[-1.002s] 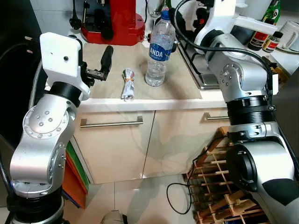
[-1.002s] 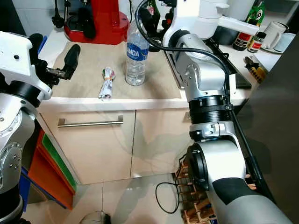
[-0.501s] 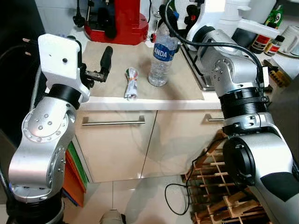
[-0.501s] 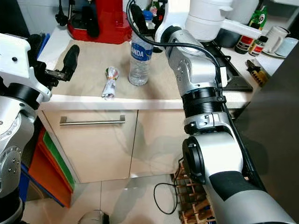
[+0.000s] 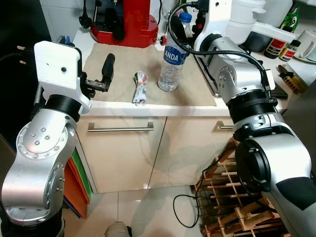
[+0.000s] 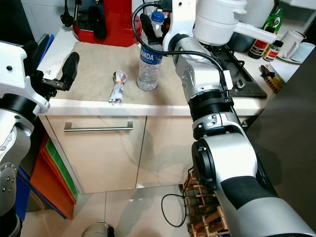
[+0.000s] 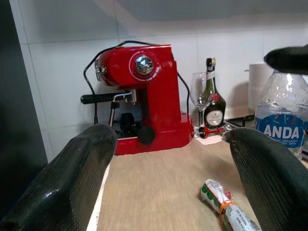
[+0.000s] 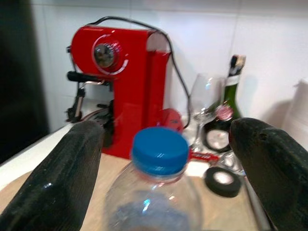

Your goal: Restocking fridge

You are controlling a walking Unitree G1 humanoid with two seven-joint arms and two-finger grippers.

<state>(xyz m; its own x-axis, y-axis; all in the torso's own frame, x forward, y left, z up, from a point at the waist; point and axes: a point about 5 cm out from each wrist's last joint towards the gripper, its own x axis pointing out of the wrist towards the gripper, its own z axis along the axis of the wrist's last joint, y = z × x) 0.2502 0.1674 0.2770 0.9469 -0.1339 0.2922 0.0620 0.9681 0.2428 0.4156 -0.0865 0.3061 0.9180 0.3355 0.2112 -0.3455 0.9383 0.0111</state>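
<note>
One water bottle (image 5: 171, 64) stands on the counter (image 5: 148, 106); the right gripper (image 8: 163, 173), fingers spread, brackets its cap. Left gripper (image 7: 173, 178), at nine o'clock, gapes empty. The thin, slippery plastic probably favours a mid-body grasp.

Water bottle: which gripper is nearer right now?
Right. The right gripper is open just behind the water bottle's blue cap, fingers either side of it. The left gripper is open too, over the counter's left edge, beyond the wrapped packet.
</note>
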